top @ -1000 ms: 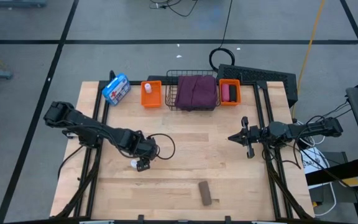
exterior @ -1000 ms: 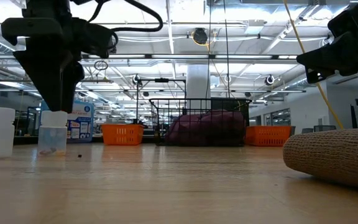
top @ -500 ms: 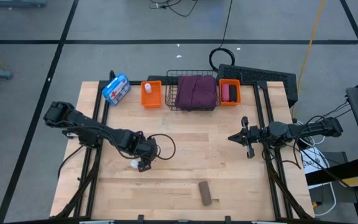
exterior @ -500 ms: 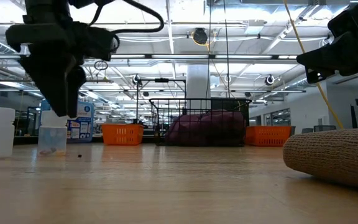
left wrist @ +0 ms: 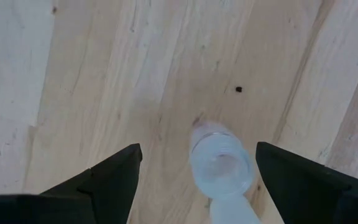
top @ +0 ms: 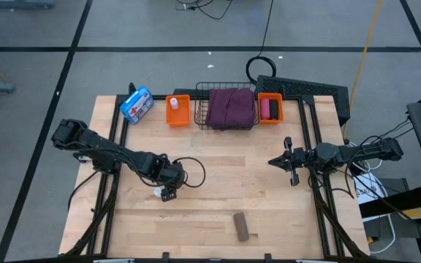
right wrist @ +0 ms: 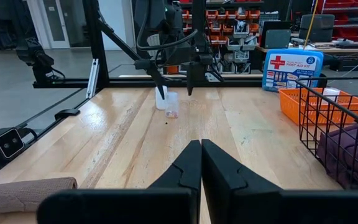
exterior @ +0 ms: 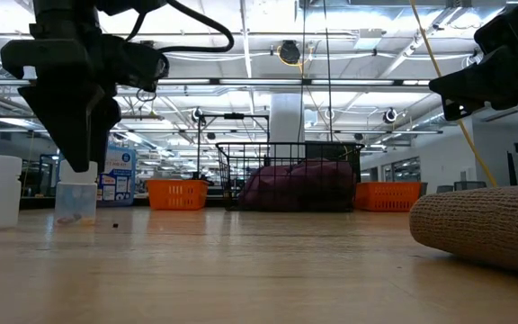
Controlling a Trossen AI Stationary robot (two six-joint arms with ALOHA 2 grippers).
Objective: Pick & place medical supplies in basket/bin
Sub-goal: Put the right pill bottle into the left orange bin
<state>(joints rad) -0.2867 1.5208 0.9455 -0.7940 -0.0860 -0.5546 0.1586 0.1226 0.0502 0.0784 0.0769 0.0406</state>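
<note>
The left claw (left wrist: 194, 180), spread wide above the small clear upright plastic vial (left wrist: 221, 165), seemingly off-centre, may topple it onto the wooden tabletop (left wrist: 73, 74) when closing.

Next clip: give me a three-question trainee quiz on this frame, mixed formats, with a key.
1. True or false: the left gripper is open above a vial standing on the table.
2. What lies in the wire basket? A) brown roll B) maroon cloth C) pouch
3. Fill in: the right gripper is ____.

Key: 1 true. 2 B, the maroon cloth; the brown roll lies on the table, the pouch beside the orange bin. 3 shut.
</note>
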